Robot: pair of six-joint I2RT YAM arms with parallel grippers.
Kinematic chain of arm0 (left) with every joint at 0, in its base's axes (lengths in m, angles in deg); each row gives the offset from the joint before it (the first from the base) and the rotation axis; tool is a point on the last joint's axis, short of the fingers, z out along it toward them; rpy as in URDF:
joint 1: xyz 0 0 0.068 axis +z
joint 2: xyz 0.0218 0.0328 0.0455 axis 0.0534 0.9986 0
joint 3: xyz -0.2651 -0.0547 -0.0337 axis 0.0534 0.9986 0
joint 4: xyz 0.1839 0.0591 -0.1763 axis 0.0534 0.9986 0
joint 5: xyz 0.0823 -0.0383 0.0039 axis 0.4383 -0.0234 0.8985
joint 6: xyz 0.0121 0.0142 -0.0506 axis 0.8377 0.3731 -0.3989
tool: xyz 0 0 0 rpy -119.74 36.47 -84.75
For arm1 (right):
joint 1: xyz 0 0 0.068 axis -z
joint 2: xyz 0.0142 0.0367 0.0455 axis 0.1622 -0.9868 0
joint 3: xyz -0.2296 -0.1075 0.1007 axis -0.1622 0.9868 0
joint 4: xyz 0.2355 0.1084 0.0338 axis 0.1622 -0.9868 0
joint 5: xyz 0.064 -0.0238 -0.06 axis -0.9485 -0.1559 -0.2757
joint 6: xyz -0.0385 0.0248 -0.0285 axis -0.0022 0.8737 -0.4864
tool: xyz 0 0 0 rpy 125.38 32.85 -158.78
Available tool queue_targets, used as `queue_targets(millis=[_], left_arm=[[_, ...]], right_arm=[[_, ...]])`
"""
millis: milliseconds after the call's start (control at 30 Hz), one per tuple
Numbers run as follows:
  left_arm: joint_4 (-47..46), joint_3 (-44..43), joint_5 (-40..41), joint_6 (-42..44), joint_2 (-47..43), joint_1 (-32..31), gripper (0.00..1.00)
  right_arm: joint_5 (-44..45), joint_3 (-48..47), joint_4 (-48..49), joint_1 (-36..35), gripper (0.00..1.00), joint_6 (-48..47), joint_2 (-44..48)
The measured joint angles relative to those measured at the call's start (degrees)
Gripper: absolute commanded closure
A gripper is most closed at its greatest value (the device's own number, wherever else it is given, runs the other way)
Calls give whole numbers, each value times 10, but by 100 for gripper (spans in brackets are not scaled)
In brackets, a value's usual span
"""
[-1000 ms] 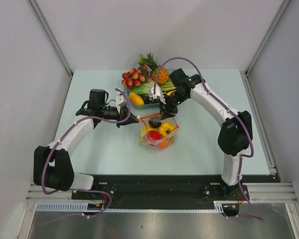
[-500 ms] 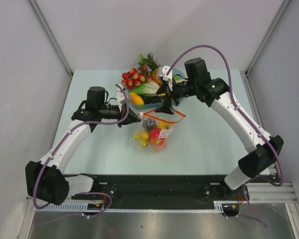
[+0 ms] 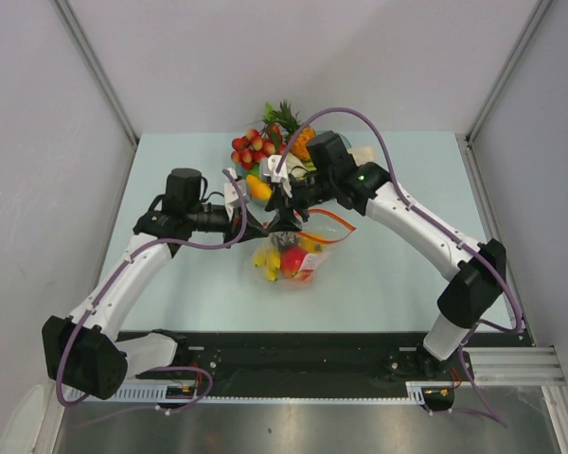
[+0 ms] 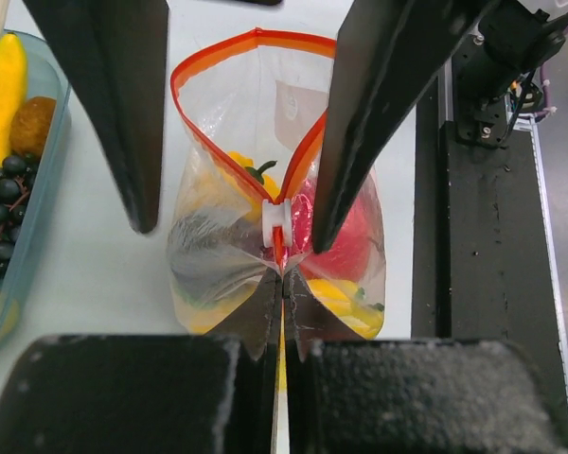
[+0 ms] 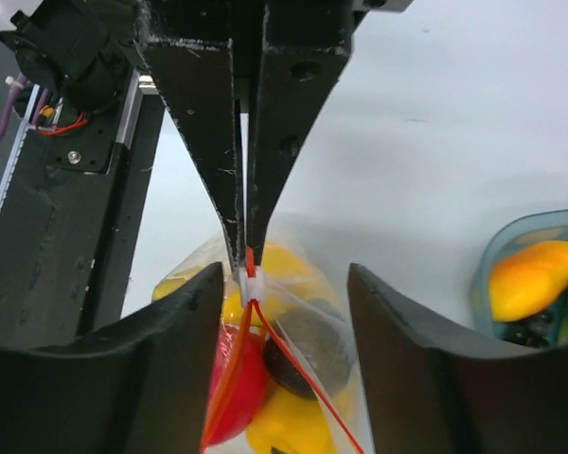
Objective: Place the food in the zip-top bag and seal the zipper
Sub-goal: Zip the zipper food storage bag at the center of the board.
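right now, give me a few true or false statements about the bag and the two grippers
1. The left gripper is shut on the sealed end of the zipper. True.
2. The right gripper is clamped on the white slider. False: its fingers stand open, one on each side of the slider.
3. The zipper is sealed along its whole length. False: beyond the slider it gapes in an open loop.
4. A red apple lies inside the zip-top bag. True.
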Motion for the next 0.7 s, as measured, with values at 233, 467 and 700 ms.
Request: queue_targets(millis=[233, 467, 700], left_arm=[[-11, 13, 10, 2, -10, 0, 100], [-34, 32, 18, 0, -22, 0, 100], [-52, 41, 23, -4, -25, 0, 100]], right_arm=[[1, 0, -8, -13, 89, -12, -11], [-2, 5, -26, -9, 94, -37, -11], [-1, 15, -51, 5, 97, -60, -11]])
